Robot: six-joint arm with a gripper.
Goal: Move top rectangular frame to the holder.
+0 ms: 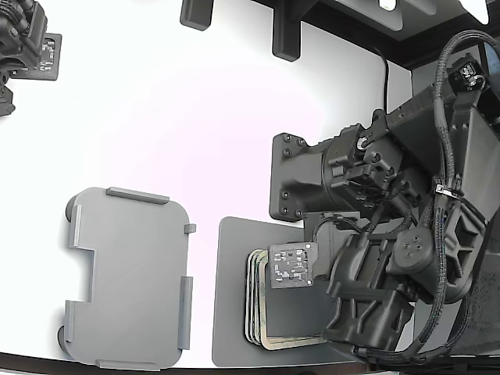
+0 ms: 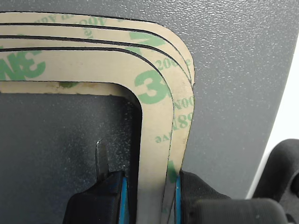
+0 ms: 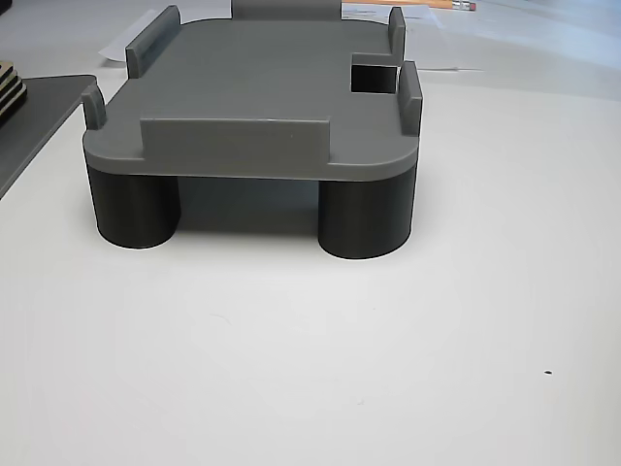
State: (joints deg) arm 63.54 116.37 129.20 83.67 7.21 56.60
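A stack of several thin beige frames with green print lies on a dark grey mat (image 1: 231, 312) at the exterior view's lower middle. The top rectangular frame (image 2: 156, 140) shows close up in the wrist view, and the stack's edge (image 1: 255, 301) peeks out from under the arm. My gripper (image 2: 149, 205) is down at the stack. One finger (image 2: 105, 186) is inside the frame's open centre and the other (image 2: 189, 198) is outside it, with a side bar of the frame between them and small gaps showing. The light grey holder (image 1: 129, 273) stands empty at the exterior view's left; it also shows in the other view (image 3: 252, 97).
The holder stands on dark round legs (image 3: 364, 218) and has raised edge tabs (image 3: 233, 131). A small square marker plate (image 1: 293, 266) rides on the arm above the stack. A second dark arm (image 1: 19, 39) sits at the exterior view's top left. The mat's edge (image 3: 39, 112) lies beside the holder.
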